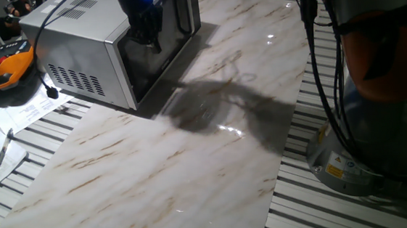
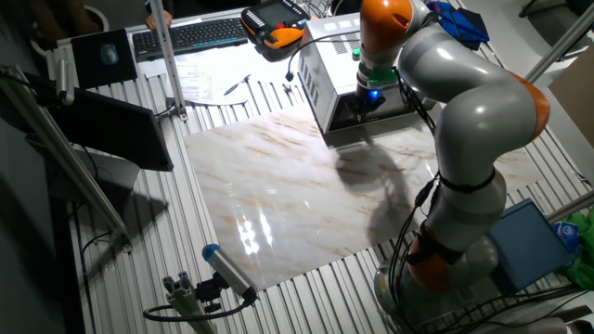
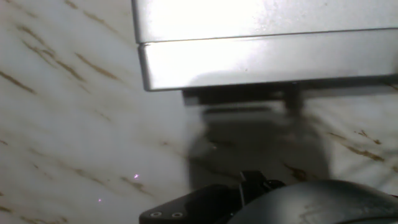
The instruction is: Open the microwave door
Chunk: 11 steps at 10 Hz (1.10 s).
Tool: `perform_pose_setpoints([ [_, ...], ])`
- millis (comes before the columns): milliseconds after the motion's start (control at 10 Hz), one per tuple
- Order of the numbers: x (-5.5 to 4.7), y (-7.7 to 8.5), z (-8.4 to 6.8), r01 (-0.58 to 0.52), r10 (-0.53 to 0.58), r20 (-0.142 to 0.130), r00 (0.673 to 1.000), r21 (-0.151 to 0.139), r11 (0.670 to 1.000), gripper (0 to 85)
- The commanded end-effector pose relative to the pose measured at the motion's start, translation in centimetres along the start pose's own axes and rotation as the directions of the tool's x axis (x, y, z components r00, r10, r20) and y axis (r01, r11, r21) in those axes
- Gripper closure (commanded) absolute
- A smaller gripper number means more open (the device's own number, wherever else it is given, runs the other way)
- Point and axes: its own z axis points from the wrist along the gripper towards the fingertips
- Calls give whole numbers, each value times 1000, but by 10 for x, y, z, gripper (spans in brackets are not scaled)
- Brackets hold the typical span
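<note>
Marble-patterned tabletop on a slatted metal bench, with the microwave standing at the far end of the slab. Its vented side faces one fixed view, and a black power cord runs over its top. The microwave door, a dark glass panel in a silver frame, lies flush with the oven body and appears closed; its vertical bar handle sits at the door's far edge.

The gripper hangs directly in front of the glass, near the middle of the door, short of the handle. A blue light glows on the wrist above it. The fingers, dark against dark glass, stand slightly apart; whether they touch the door cannot be told.

In the other fixed view the arm arches over the slab from its base at the table edge, the gripper at the door face of the microwave. An orange-and-black pendant lies behind the oven.

The hand view, blurred, looks down past the door's bright top edge to the marble below
</note>
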Motion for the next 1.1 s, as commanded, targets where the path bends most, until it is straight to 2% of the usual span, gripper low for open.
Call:
perform_pose_setpoints([
  [0,0,-1,-1,-1,1,7,1000,-7,1000,850],
  [100,0,0,-1,12,-12,18,1000,-26,1000,850],
  [300,0,0,-1,28,-28,37,999,-5,1000,850],
  [600,0,0,-1,49,-49,49,998,11,999,850],
  [700,0,0,-1,62,-62,52,997,7,998,850],
  [800,0,0,-1,61,-60,61,996,-9,998,850],
  [900,0,0,-1,49,-45,63,997,-57,997,850],
  [1000,0,0,-1,38,-34,45,998,-87,995,850],
])
